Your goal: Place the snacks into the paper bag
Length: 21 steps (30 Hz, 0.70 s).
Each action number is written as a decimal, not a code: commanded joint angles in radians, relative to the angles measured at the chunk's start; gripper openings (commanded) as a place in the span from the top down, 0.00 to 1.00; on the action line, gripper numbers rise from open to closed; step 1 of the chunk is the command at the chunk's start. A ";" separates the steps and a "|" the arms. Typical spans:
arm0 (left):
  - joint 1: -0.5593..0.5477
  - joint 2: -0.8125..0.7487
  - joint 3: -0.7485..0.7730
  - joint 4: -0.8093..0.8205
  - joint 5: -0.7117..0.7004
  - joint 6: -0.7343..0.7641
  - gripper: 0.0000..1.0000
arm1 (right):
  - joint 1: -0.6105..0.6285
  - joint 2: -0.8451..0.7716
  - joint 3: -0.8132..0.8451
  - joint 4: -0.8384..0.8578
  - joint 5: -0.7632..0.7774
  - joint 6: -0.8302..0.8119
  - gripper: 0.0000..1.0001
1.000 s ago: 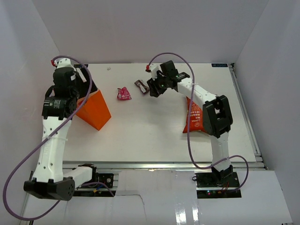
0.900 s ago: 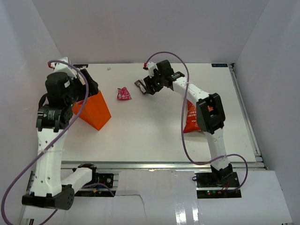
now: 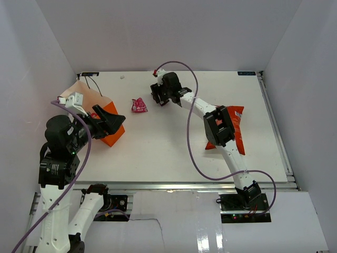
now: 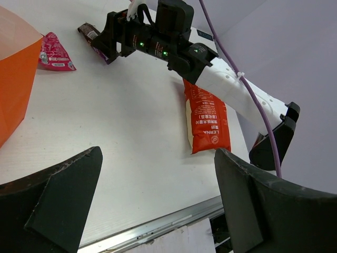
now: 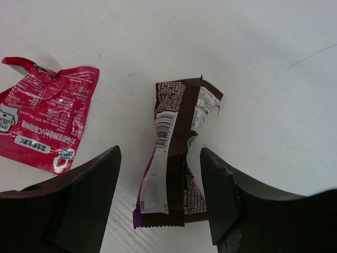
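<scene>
- We count three snacks lying out on the surface (image 3: pixel 168 158), none of them in the paper bag (image 3: pixel 109 134). So as far as we can see, most of the job is left.
- The paper bag sits by the left edge, toward the far left corner. Its pale inside faces the far corner, and the left arm covers part of it. We can see partly into it, and something red shows inside.
- The dark brown sweet (image 5: pixel 171 158) lies near the far edge, a little left of its middle. The pink sweet (image 5: pixel 47 116) lies just beside it on the bag's side, and the two are not touching.
- The right tool (image 5: pixel 158 158) hangs over the dark brown sweet with its fingers apart, one on either side of the wrapper. Neither finger is pressing on it, and the sweet lies flat on the surface. We judge this to be the moment just before a pick, with the closing not yet done.
- The left tool (image 4: pixel 158 174) is spread wide and holds nothing. It hovers by the near right corner of the paper bag and does not seem to have hold of the bag.
- The large red-orange crisp bag (image 3: pixel 237 126) lies flat toward the right edge, well apart from the paper bag and partly under the right arm.
- We see no yellow pack or silvery sweet in any view.
- What we reckon remains is to grip the brown sweet and carry it across to the bag, then do the same for the pink sweet and the crisp bag.
</scene>
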State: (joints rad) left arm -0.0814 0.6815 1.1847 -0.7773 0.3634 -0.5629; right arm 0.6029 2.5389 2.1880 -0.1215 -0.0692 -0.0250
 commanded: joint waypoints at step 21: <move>0.002 0.009 -0.115 0.151 0.088 -0.117 0.02 | -0.002 -0.006 -0.046 0.033 0.006 -0.009 0.54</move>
State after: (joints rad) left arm -0.0814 0.6949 1.0966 -0.6838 0.4168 -0.6270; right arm 0.6037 2.5397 2.1521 -0.1093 -0.0509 -0.0322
